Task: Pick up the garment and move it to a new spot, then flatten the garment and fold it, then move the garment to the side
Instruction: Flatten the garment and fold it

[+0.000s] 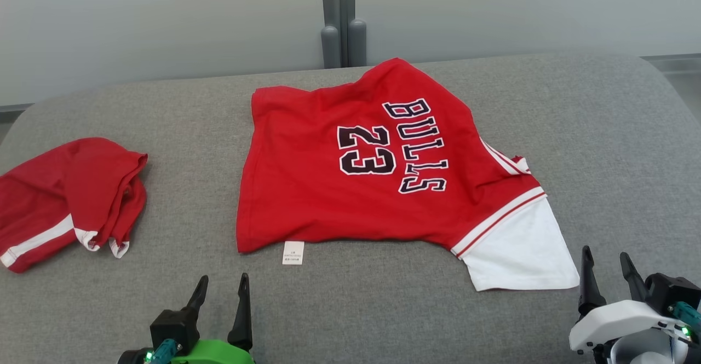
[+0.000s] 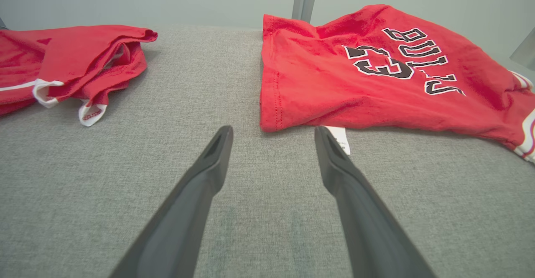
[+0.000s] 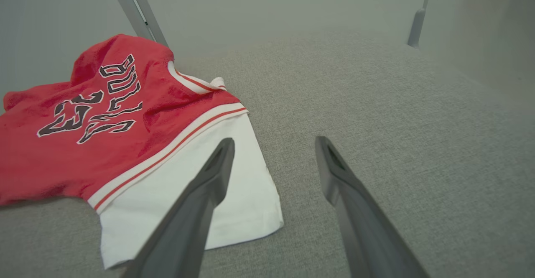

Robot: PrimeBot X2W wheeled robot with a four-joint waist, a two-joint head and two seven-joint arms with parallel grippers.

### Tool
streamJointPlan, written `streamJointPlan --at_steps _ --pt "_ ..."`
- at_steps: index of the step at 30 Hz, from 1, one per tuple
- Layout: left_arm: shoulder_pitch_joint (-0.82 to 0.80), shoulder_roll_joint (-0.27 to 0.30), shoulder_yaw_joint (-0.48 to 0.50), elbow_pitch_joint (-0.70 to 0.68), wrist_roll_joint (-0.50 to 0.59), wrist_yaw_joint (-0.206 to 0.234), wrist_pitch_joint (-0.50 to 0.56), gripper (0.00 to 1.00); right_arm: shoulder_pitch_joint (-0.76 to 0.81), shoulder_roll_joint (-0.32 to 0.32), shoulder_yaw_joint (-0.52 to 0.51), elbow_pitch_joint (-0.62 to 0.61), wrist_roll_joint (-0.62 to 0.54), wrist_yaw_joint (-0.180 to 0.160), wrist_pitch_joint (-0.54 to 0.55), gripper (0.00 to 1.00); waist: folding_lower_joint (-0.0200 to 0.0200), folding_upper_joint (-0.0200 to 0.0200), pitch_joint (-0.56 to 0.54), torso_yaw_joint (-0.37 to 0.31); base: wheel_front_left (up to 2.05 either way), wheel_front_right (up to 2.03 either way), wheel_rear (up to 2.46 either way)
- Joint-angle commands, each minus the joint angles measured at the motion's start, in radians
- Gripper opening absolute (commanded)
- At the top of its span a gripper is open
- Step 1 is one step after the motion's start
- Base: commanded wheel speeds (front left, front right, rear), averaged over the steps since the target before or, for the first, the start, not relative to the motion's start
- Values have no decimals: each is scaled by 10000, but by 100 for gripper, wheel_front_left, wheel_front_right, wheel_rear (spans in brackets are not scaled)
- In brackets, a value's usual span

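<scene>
- A grey fabric-covered counter [image 1: 383, 320] spreads across the scene and carries everything in view.
- Nearest, the left end effector [image 1: 223, 279] hovers low over bare fabric, just in front of the near left corner of the red jersey [image 1: 328, 189]. Its fingers are spread wide with nothing between them.
- The right end effector [image 1: 605, 253] sits just off the jersey's near right corner, also spread wide and holding nothing. In the right wrist view one finger crosses in front of the white sleeve [image 3: 234, 194]; whether it touches the cloth I cannot tell.
- A small white care label [image 1: 293, 253] pokes out from under the jersey's near hem, between the hem and the left end effector.
- The jersey lies in the middle of the counter, mostly flat with some rumpling, and its black "BULLS 23" print reads sideways. Its white sleeve points toward the near right.
- A second red garment [image 1: 71, 189] with white stripes lies bunched well to the left of the jersey, with bare counter between them.
- Behind the jersey's far edge stands a grey post [image 1: 342, 19] against a pale wall [image 1: 164, 24].
</scene>
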Motion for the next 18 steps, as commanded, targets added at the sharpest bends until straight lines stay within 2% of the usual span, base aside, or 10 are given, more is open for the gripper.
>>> streamJointPlan --at_steps 1,10,18 --pt "58 33 57 -107 41 -18 -1 100 -6 8 72 -182 -108 -14 -6 100 0 0 -48 -24 0 0 0" --pt "277 33 165 -555 214 3 -1 100 166 31 584 -1008 -479 -14 -6 100 0 0 -215 -39 0 0 0" --pt "268 34 419 -881 249 169 -1 100 48 34 1849 -1582 -508 -14 -6 100 0 0 -282 108 0 0 0"
